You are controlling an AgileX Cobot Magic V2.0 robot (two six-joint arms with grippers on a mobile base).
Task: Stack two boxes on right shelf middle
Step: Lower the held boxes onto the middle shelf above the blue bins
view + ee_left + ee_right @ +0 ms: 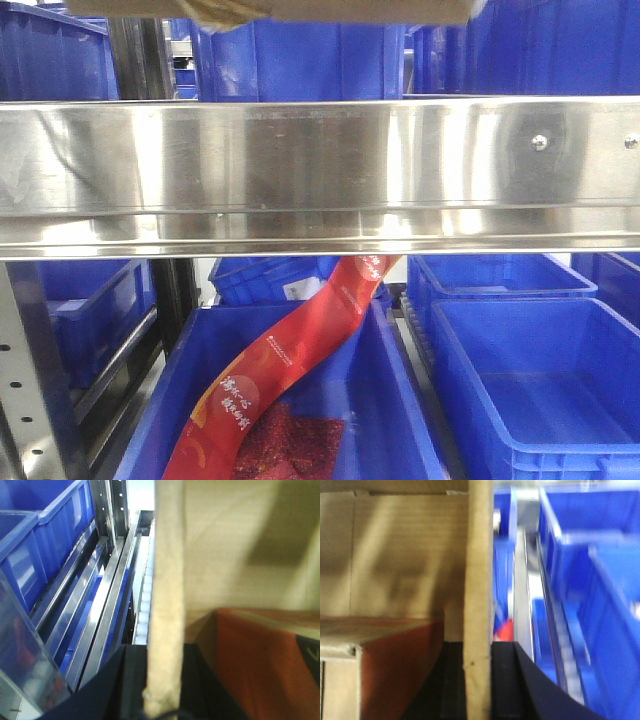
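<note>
Much is cut off here. In the front view only the underside of a cardboard box (290, 10) shows, a brown strip along the top edge above the shelf rail (320, 175); the rest of it is out of frame. Neither arm appears in that view.

Each wrist view is filled by a box wall seen edge-on. In the left wrist view the wall (165, 605) runs top to bottom with the left fingers (162, 680) dark on either side of its lower end, pressed against the cardboard. In the right wrist view the right fingers (477, 680) likewise sit on both sides of a wall (479, 580), clamped on it. Both views are blurred, but the two arms hold the same box. Inside the box an orange-red item (265, 660) lies against the inner face; what it is cannot be made out.

The rail is shiny steel with rivets (539, 142) near its right end, and a perforated upright (25, 400) stands at lower left. Blue bins (530, 380) sit below and behind the rail; the middle one (390, 400) holds a red printed strip (290, 360), curling up behind the rail, and a red mesh-like pack (290, 440). More bins and steel rails flank the box in both wrist views.
</note>
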